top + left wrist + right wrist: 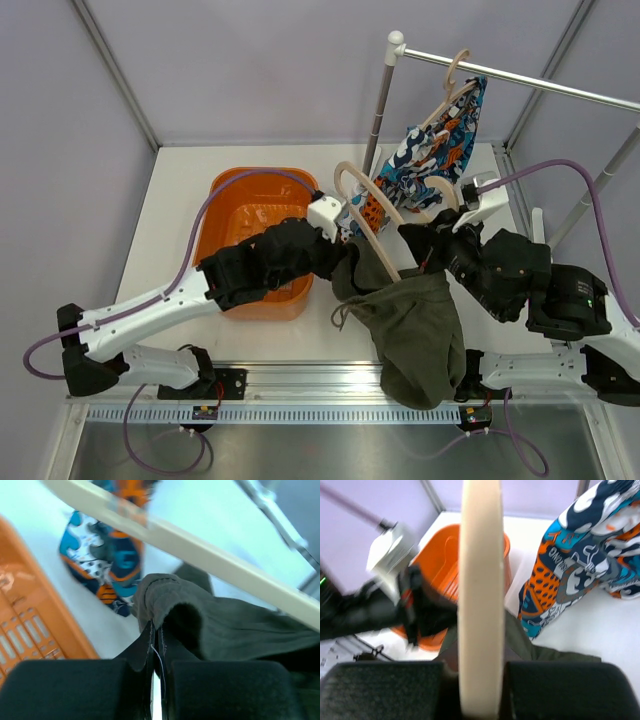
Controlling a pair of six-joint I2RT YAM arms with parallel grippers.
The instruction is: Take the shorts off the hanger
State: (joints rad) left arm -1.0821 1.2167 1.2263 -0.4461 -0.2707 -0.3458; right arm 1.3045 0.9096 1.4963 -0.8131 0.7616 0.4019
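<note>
The dark olive-green shorts [412,325] hang from a beige wooden hanger [366,210] held low over the table's front. My right gripper [422,242] is shut on that hanger; in the right wrist view the hanger bar [480,590] runs upright between my fingers, with the olive fabric [520,642] behind it. My left gripper [345,258] is shut on the olive shorts' upper edge [165,597], just below the hanger bar [200,550]. The printed blue, orange and white shorts [438,152] hang on a second hanger [456,72] on the rail.
An orange plastic basket [225,205] stands on the table to the left, under my left arm. A metal clothes rail [520,80] on posts crosses the back right. Purple cables loop from both arms. The table's front edge has a metal rail [320,375].
</note>
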